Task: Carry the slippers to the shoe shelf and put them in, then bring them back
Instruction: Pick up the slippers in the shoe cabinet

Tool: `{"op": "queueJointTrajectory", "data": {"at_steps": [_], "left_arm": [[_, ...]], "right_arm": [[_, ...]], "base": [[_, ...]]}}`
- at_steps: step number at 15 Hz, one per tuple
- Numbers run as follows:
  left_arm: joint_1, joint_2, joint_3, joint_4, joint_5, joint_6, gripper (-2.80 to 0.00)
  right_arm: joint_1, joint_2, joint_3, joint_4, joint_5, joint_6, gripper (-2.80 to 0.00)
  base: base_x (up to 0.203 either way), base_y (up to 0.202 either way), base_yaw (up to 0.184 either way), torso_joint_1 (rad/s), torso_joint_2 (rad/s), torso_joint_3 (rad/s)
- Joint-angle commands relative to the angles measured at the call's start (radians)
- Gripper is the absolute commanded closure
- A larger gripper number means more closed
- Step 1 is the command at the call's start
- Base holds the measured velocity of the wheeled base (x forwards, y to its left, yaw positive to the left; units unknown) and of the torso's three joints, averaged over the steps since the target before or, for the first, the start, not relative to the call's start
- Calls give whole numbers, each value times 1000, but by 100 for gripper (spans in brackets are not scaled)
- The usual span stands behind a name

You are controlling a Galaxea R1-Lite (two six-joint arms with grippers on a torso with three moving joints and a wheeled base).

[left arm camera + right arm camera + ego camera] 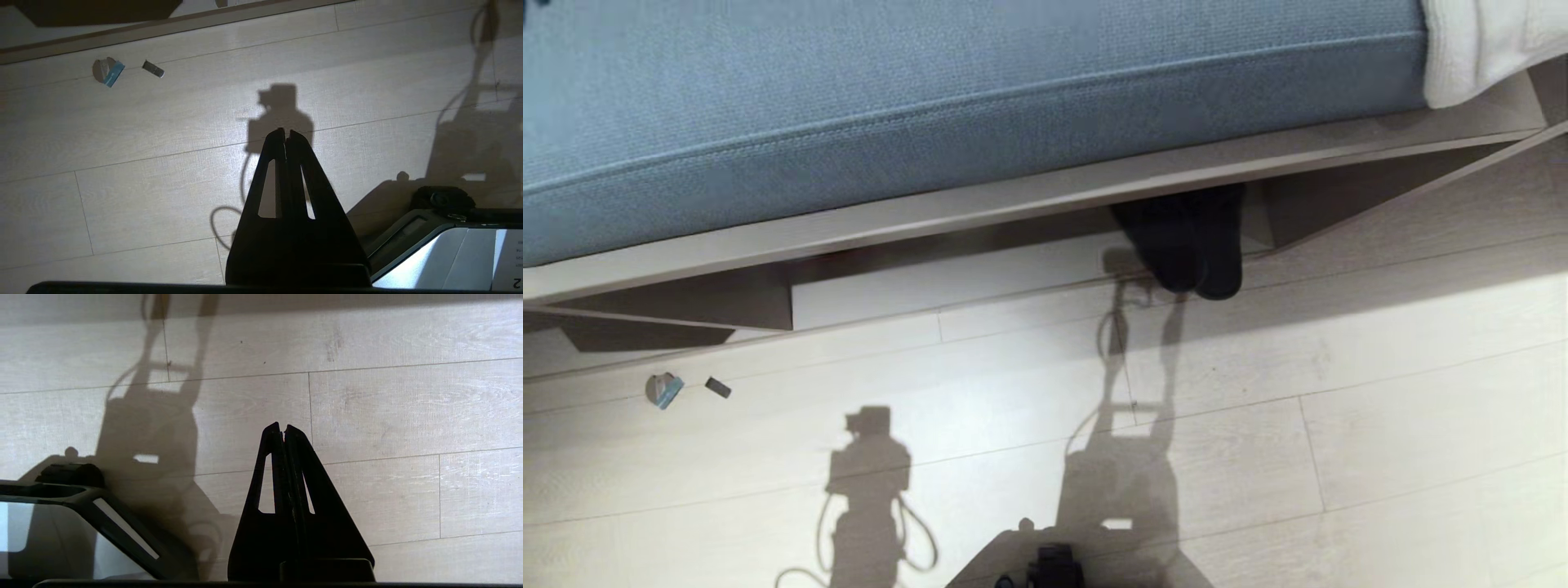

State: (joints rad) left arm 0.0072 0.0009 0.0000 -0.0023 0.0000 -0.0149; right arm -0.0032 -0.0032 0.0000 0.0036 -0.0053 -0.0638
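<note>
Across the top of your head view runs the long blue cushion (947,106), a coarse woven fabric with a piped seam along its front edge; it lies on the taupe laminate table (1013,200), whose flat slab edge slants across the frame; a white knitted cloth (1470,49) hangs folded over the cushion's right end. Below spreads the floor (1380,425), pale wood-grain planks with thin dark joints, crossed by the robot's own long shadows.

Under the slab you see the shoe shelf (1176,220), a low, shallow, dark recess between upright panels; the slippers (1192,245) sit side by side in it, soft, rounded and almost black in the shade, one end of the pair poking out past the shelf's front edge towards the floor; which end it is you cannot tell.

Neither arm shows in your head view. In the left wrist view the left pincer (286,132) hangs above the bare planks, its two black tapering fingers pressed together at the tips and holding nothing; in the right wrist view the right pincer (282,426) is likewise together and empty over the floor, well apart from the slippers.

Near the table's left end lie two small things on the planks: a rounded grey scrap with a blue edge (663,389), and just beside it a little dark rectangular block (717,388).
</note>
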Motion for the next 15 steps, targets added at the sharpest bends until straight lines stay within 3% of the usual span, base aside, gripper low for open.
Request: {"op": "queueJointTrajectory", "data": {"at_steps": [1, 15], "left_arm": [[0, 1, 0, -1, 0, 0, 0], [0, 1, 0, -1, 0, -2, 0]], "right_arm": [[0, 5, 0, -1, 8, -1, 0], [2, 6, 0, 1, 8, 39, 0]], "base": [[0, 0, 0, 2, 1, 209], [0, 0, 0, 3, 3, 202]]}}
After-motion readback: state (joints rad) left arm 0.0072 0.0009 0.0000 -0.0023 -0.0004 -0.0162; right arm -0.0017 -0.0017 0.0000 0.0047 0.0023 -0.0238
